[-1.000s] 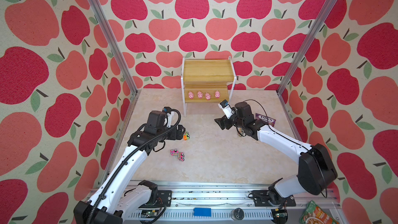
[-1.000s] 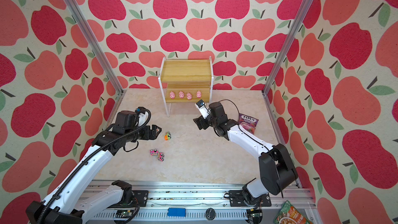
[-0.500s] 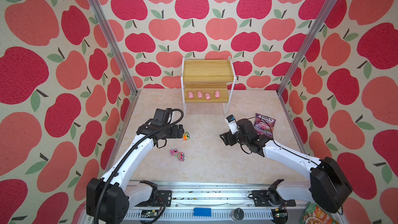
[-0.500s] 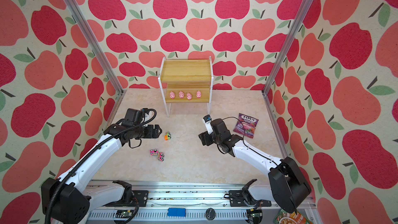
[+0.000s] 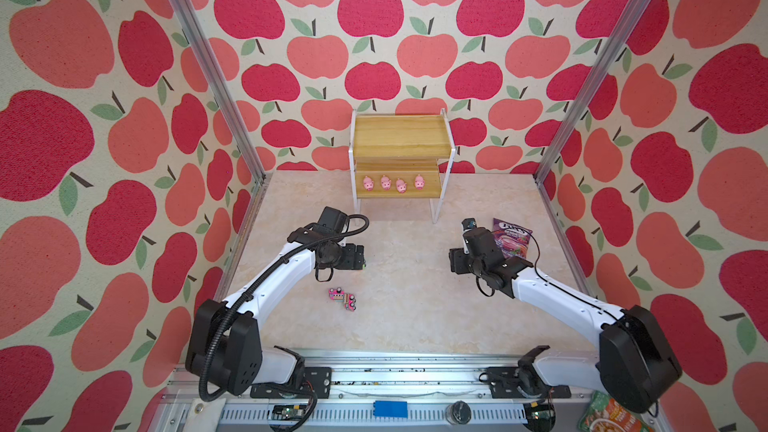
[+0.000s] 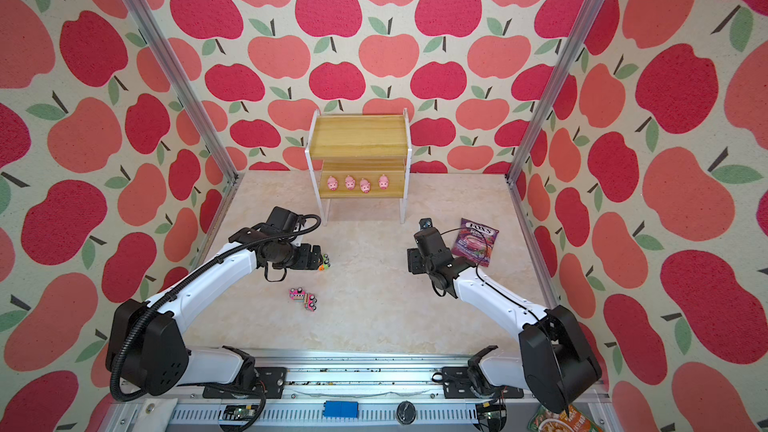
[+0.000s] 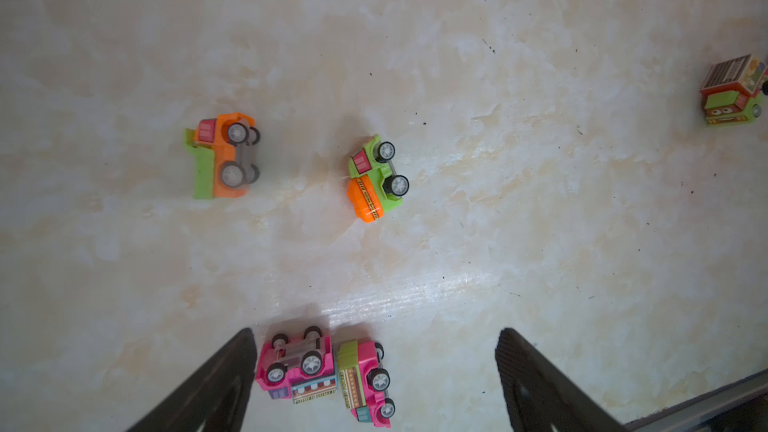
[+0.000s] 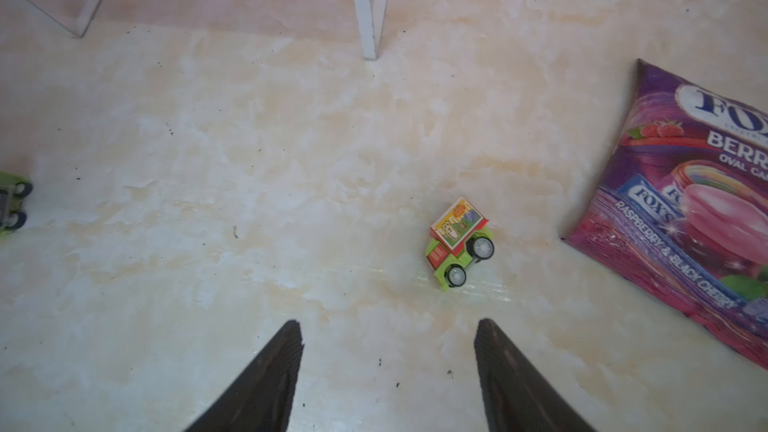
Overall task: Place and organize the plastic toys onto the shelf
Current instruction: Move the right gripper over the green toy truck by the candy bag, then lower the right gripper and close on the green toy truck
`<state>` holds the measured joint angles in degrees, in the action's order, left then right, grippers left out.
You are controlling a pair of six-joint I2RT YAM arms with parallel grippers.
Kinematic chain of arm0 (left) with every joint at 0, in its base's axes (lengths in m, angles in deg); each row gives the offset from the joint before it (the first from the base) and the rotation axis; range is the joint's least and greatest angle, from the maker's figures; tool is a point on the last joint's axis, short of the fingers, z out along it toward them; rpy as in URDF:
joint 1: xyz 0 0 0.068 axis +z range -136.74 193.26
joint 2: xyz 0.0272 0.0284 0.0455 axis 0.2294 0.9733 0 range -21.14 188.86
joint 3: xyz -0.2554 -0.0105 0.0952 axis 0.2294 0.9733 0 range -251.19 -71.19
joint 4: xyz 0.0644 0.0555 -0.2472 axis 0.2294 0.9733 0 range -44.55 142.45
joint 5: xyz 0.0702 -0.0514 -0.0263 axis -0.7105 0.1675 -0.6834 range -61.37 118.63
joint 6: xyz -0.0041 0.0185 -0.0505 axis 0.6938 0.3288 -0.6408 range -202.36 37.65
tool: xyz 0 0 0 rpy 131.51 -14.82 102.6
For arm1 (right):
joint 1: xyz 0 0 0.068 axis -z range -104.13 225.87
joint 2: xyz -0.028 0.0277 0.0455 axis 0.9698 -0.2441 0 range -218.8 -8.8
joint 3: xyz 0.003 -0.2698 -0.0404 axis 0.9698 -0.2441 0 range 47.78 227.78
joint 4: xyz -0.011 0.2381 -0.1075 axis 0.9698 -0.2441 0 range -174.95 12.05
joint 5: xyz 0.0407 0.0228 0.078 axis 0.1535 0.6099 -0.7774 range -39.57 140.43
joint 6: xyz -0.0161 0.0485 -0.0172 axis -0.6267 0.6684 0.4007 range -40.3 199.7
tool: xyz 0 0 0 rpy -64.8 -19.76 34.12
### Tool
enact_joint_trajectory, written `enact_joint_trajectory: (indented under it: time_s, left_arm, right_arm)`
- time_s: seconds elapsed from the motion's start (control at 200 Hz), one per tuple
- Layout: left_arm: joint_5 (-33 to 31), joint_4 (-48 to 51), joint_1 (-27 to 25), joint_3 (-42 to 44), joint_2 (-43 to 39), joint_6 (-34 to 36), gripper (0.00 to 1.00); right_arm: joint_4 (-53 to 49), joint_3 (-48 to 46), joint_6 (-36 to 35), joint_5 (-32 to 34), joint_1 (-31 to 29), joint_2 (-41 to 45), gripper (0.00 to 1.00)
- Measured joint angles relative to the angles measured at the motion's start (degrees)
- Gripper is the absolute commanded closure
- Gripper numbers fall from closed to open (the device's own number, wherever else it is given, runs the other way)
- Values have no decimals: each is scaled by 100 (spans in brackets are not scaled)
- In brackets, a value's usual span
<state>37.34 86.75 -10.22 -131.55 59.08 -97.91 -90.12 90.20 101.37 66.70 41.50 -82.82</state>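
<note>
Red and coral apple print on cream walls [image 5: 374,14]. Beige marbling on tabletop [image 5: 415,309]. Yellow wood-grain shelf [image 5: 401,135], white frame [image 8: 368,2]. Pink pigs [image 5: 368,183]. Orange-green and pink trucks [image 7: 376,178]. Purple candy bag [image 5: 512,238].

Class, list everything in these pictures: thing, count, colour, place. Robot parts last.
shelf: one, yellowish wood, white frame, back of the table
pigs: four, pink, row on the shelf's lower board
candy bag: one, purple, table's right side
trucks: five, on the table; two pink side by side, two orange-green, one green-red near the candy bag
snack packet: one, orange-green, off the table, front right
left gripper: one, black, open, over the table's left
right gripper: one, black, open, over the table's right
</note>
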Motion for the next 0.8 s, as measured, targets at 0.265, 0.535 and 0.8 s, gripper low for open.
enact_joint_trajectory:
  time_s: [0.265,0.535,0.8]
  left_arm:
    - [-149,457,-468,-411,153,11,8]
    - [-387,608,-778,-658,153,153,8]
    - [-404,584,-789,-658,155,225,7]
  right_arm:
    - [-140,317,446,-4,232,-811,32]
    - [-122,739,748,133,372,-1810,36]
    - [-28,874,1005,240,511,-2256,53]
